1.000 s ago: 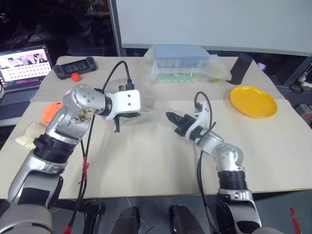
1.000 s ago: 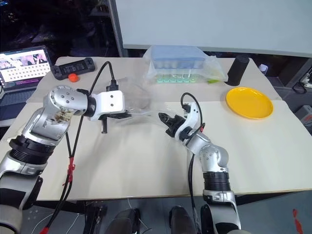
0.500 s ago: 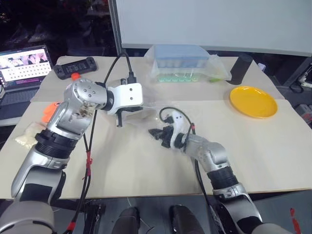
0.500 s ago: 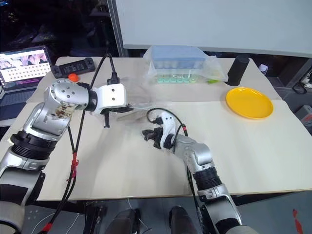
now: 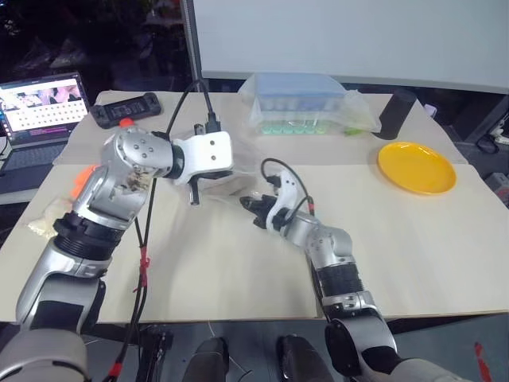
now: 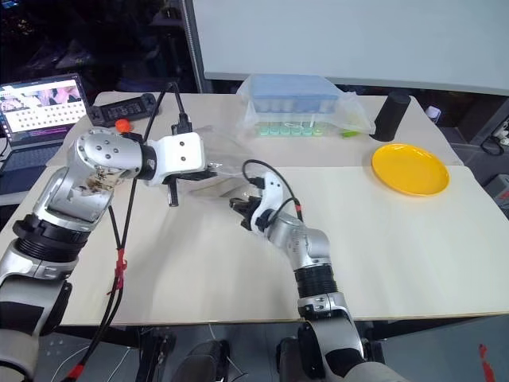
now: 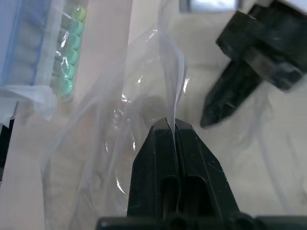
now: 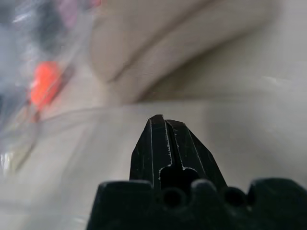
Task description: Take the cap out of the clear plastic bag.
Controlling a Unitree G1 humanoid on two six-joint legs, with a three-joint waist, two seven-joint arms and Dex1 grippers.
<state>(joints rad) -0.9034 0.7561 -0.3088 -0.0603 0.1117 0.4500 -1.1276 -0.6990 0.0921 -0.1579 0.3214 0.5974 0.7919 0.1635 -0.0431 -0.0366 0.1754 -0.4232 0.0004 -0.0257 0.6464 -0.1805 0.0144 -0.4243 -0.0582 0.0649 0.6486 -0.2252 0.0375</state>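
The clear plastic bag (image 5: 232, 181) lies crumpled at the table's middle left, one edge lifted. My left gripper (image 7: 169, 125) is shut on that thin film edge and holds it up. My right gripper (image 5: 246, 204) is shut with nothing visibly between its fingers. Its black tips (image 7: 230, 91) point into the crinkled plastic just below the left gripper. In the right wrist view, a soft beige rounded shape, the cap (image 8: 168, 43), lies just ahead of the shut fingers behind shiny film. I cannot tell whether the fingers touch it.
At the back stands a wrapped blue-lidded box (image 5: 298, 99) with a black cylinder (image 5: 391, 111) to its right. A yellow plate (image 5: 416, 167) lies on the right. On the left are a laptop (image 5: 40, 111), a black controller (image 5: 123, 107), an orange object (image 5: 79, 179) and a small bag of white grains (image 5: 44, 223).
My right gripper has moved left and a little down, from beside the bag to its lifted edge. The left gripper has kept its hold in place.
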